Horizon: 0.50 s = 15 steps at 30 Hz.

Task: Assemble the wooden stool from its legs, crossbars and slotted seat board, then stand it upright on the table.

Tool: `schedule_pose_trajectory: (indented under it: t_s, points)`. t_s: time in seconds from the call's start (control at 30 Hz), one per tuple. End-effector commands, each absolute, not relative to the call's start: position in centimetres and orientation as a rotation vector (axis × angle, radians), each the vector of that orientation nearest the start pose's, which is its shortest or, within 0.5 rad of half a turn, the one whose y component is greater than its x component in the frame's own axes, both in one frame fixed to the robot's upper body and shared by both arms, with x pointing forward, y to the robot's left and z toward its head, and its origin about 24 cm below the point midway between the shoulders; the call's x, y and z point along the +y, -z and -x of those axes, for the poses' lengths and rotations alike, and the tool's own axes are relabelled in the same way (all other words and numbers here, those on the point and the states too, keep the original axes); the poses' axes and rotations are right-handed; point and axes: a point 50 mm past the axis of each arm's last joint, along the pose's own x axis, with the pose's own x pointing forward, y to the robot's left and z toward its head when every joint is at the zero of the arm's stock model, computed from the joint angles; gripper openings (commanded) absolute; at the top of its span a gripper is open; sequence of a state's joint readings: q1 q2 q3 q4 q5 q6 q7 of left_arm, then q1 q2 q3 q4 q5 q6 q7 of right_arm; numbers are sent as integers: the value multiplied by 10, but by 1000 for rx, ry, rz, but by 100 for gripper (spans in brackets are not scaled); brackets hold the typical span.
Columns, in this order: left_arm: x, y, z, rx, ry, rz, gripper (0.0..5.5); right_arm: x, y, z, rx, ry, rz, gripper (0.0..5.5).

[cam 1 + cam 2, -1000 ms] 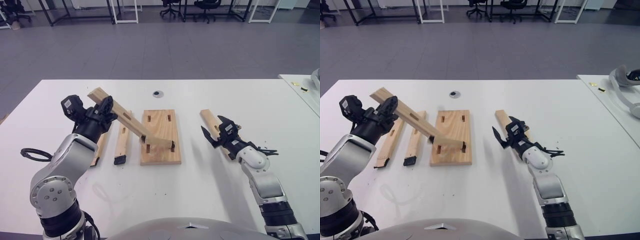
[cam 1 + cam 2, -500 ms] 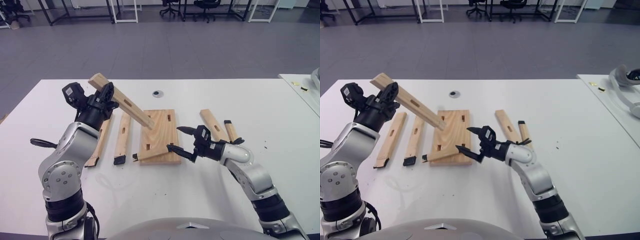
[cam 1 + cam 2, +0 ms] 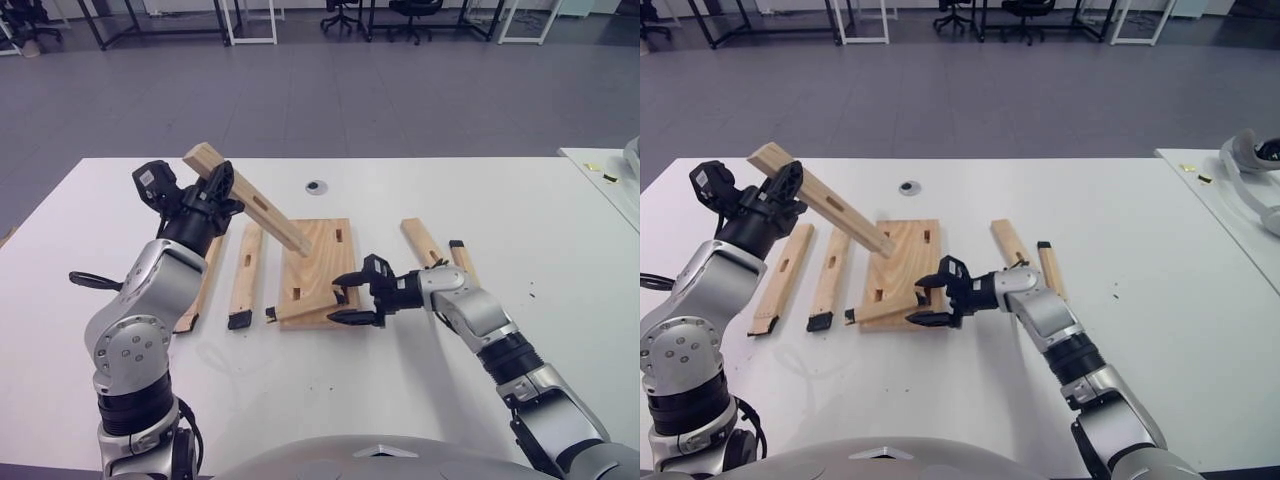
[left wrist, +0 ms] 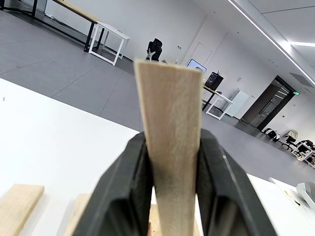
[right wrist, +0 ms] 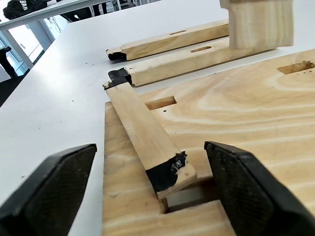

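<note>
1. Left eye view, upper left: the left gripper (image 3: 208,196) is clamped on the held leg (image 3: 255,207) and keeps it off the tabletop (image 3: 500,200). The leg slants down toward the centre, and its lower end hangs over the far part of the seat board (image 3: 325,262), apparently clear of it and in no slot.
2. Left of centre, two pieces lie flat side by side. The far-left piece (image 3: 782,278) is partly under the left arm, and the second piece (image 3: 245,275) sits just beside the board's left edge. Neither is joined to anything.
3. In the centre, the seat board lies flat with its slots facing up. Every slot that can be seen looks empty.
4. At lower centre, a loose piece (image 3: 305,310) rests slantwise across the board's near edge, with its black-capped end on the wood. The right wrist view shows it lying on top rather than seated in a slot.
5. Just right of that, the right gripper (image 3: 334,297) is spread wide, with one finger on each side of the capped end. It grips nothing.
6. At centre right, two more pieces (image 3: 422,242) lie flat near the right arm.
7. Judged from this, assembly has barely begun. No leg is set, no crossbar is fitted, and the stool is far from standing upright.
</note>
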<state>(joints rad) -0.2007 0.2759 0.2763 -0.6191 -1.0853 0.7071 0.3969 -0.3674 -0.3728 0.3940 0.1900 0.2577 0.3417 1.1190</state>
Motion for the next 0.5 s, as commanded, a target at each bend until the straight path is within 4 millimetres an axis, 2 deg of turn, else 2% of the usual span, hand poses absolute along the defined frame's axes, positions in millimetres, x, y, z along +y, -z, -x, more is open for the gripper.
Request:
schedule_pose_trajectory:
  t_s: [0.03,0.23,0.43,0.5]
  points:
    - [181,-181,-245,-47,116,553,101,-92,-48,-267,411,-1473,141,356]
    - [180,-179,-245,-39,111,556,101,-94,-46,-266,427,-1473,177,243]
    - [182,-177,-244,-33,104,543,101,-99,-40,-263,429,-1451,287,140]
    - [183,-177,-244,-33,102,534,101,-104,-43,-259,415,-1437,283,131]
